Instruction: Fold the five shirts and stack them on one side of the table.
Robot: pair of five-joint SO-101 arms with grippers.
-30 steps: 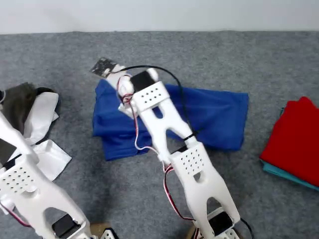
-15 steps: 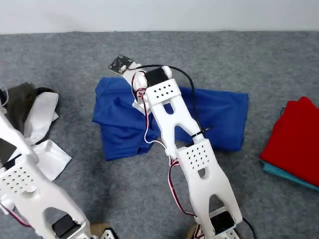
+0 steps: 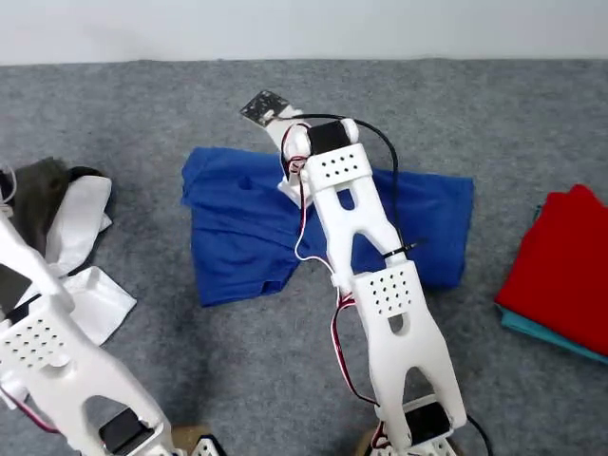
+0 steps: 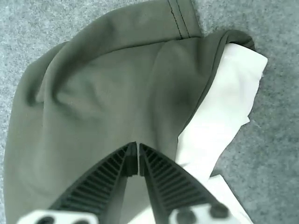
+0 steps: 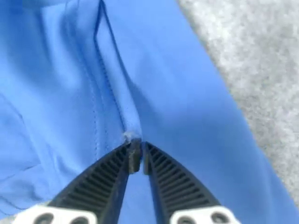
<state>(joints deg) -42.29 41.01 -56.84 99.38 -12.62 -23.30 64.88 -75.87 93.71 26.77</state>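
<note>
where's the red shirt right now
In the high view the red shirt lies folded at the right edge of the table, on top of a teal shirt and to the right of the spread blue shirt.

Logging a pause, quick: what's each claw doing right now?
Left claw: closed over the olive shirt; any pinch cannot be told.
Right claw: closed, pinching a fold of the blue shirt.

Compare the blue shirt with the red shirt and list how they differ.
The blue shirt lies rumpled and loosely spread mid-table; the red shirt is a neat folded block off to one side. The blue shirt rests directly on the table, the red shirt on a teal shirt. The right gripper pinches a fold of the blue shirt; nothing grips the red shirt. Both are plain, single-coloured cloth.
</note>
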